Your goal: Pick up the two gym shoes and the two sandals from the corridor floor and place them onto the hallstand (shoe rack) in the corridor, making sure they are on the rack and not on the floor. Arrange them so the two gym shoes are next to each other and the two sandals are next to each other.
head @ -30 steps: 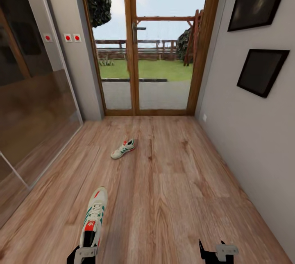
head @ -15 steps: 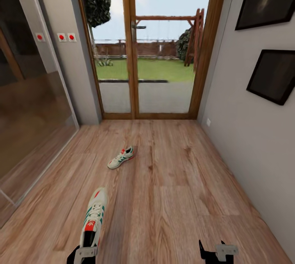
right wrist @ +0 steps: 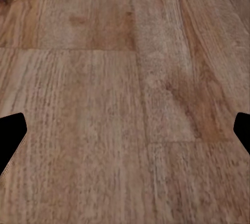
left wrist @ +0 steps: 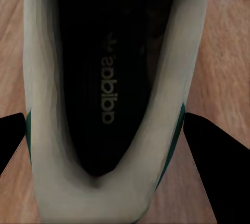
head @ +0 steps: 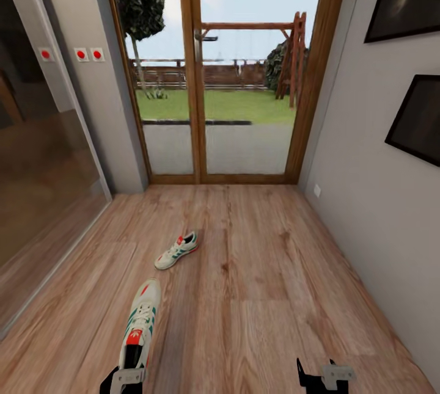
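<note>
A: Left hand (head: 127, 375), status?

B: Closed on a gym shoe (head: 139, 324) at the heel end. In the wrist view the fingers (left wrist: 11, 143) sit either side of the heel collar, pressed to the white upper. The shoe points toward 12 o'clock from the hand, held off the floor (head: 269, 296) as far as I can judge.

A: Right hand (head: 324, 375)?

B: Spread wide, nothing in it. Its wrist camera looks at bare planks between the dark fingertips (right wrist: 10, 140).

A: The other shoe (head: 176, 250)?

B: On the floor near 12 o'clock, slightly left, well ahead of the held one, toe toward 7 o'clock. The glass door (head: 220, 76) is beyond it. Sandals and rack not seen from here.

A: Handling notes?

B: Judgement only: light, soft upper, firmer sole and heel. A heel-end grip leaves the long toe hanging forward, so it may droop or swing. The collar will squash under pressure, not break. For the floor shoe I'd pinch across the sides at mid-foot or the heel collar; the laces offer nothing firm.
</note>
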You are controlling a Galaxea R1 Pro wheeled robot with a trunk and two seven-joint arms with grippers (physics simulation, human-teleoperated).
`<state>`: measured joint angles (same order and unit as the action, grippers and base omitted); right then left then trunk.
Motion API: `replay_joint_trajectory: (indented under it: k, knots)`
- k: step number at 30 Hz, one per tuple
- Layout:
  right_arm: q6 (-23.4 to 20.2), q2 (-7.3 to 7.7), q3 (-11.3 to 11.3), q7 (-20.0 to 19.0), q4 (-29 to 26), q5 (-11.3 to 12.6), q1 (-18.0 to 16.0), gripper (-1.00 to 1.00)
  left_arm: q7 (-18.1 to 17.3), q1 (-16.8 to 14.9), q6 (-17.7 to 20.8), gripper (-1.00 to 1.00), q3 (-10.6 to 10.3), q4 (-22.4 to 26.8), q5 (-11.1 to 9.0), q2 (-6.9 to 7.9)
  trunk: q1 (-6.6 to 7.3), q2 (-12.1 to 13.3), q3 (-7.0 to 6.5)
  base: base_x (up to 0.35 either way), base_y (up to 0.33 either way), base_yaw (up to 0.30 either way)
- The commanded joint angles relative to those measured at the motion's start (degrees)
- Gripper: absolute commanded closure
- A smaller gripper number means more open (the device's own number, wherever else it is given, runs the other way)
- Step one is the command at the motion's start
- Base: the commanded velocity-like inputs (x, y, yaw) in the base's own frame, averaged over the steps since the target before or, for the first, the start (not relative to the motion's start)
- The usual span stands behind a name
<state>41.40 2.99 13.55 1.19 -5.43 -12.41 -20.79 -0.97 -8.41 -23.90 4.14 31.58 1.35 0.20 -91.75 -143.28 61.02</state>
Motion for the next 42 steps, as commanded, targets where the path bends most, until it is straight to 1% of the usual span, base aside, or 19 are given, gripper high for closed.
replay_joint_trajectory:
  k: [1, 11, 17, 29, 42]
  knots:
    - [0.17, 0.0, 0.4, 0.12, 0.04, -0.6, -0.04, -1.0, -0.18, -0.03, -0.18, 1.0, 0.16, -0.02, 0.14, -0.02, -0.02, -0.02, 0.05, 0.34, 0.0, 0.0]
    - [0.17, 0.0, 0.35, 0.05, -0.01, -0.6, -0.04, -1.0, -0.18, -0.03, -0.18, 1.0, 0.16, -0.02, 0.15, -0.02, -0.02, -0.02, 0.05, 0.34, 0.0, 0.0]
    - [0.17, 0.0, 0.33, 0.04, -0.01, -0.6, -0.04, -1.0, -0.18, -0.03, -0.18, 1.0, 0.16, -0.02, 0.17, -0.02, -0.02, -0.02, 0.05, 0.335, -0.027, 0.172]
    - [0.17, 0.0, 0.33, 0.04, -0.01, -0.6, -0.04, -1.0, -0.18, -0.03, -0.18, 1.0, 0.16, -0.02, 0.16, -0.02, -0.02, -0.02, 0.05, 0.298, -0.126, 0.25]
    - [0.17, -0.01, 0.33, 0.04, -0.01, -0.6, -0.04, -1.0, -0.18, -0.03, -0.18, 1.0, 0.18, -0.02, 0.15, -0.02, -0.02, -0.02, 0.05, 0.288, -0.146, 0.021]
